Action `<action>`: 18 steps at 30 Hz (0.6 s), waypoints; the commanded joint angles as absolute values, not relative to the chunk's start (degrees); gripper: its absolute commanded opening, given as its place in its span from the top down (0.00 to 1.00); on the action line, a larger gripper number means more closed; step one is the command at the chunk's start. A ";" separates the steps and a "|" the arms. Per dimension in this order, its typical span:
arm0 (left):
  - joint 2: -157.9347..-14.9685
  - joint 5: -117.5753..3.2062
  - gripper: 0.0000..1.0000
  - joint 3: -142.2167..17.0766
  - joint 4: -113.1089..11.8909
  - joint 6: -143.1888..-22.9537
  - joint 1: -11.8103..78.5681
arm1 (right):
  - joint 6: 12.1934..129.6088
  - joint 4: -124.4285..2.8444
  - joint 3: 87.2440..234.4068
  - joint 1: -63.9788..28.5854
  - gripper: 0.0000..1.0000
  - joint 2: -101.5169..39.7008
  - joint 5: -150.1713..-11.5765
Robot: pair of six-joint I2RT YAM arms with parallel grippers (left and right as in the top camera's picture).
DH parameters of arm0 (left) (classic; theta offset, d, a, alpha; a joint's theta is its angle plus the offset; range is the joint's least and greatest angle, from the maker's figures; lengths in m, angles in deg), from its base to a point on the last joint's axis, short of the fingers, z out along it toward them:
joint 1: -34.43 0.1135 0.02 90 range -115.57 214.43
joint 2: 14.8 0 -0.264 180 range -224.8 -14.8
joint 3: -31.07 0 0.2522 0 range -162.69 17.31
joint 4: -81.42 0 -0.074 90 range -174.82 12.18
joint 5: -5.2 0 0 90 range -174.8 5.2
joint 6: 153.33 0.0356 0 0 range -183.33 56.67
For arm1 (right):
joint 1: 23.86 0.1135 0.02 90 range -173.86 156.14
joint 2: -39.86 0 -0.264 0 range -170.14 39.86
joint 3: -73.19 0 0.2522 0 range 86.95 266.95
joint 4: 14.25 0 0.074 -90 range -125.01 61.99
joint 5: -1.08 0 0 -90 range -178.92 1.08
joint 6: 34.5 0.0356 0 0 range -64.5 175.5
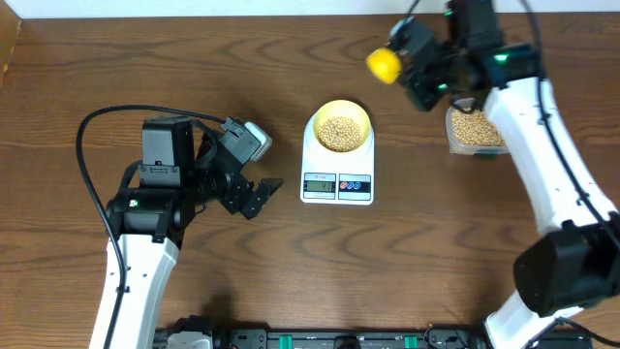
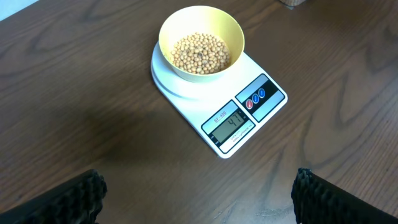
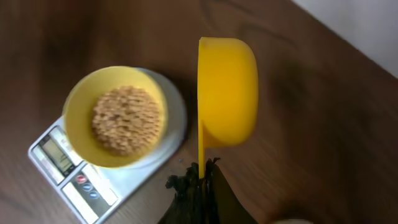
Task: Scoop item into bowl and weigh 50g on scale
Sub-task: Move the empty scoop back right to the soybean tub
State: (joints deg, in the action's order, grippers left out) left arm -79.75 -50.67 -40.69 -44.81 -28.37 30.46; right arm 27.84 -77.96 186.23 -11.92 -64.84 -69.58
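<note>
The pale-yellow bowl [image 1: 341, 126] sits on the white scale [image 1: 337, 184] at the table's middle, partly filled with tan beans [image 2: 200, 52]. In the left wrist view the scale [image 2: 249, 118] shows its lit display. My right gripper [image 3: 202, 171] is shut on the thin handle of a bright-yellow scoop [image 3: 227, 93], tipped on its side above the table, right of the bowl [image 3: 118, 118]; overhead the scoop [image 1: 384, 64] hangs up-right of the bowl. My left gripper [image 1: 254, 190] stands open left of the scale, its fingers [image 2: 68, 199] wide apart with nothing between them.
A clear plastic tub [image 1: 475, 129] of more beans stands right of the scale, partly under the right arm. A black cable [image 1: 92, 165] loops beside the left arm. Bare wooden table [image 1: 436, 242] lies in front of the scale.
</note>
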 commanded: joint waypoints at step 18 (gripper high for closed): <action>-79.93 -50.96 0.02 -41.52 -44.85 -28.00 30.48 | 36.21 -87.82 187.39 -22.71 0.99 -63.27 -87.49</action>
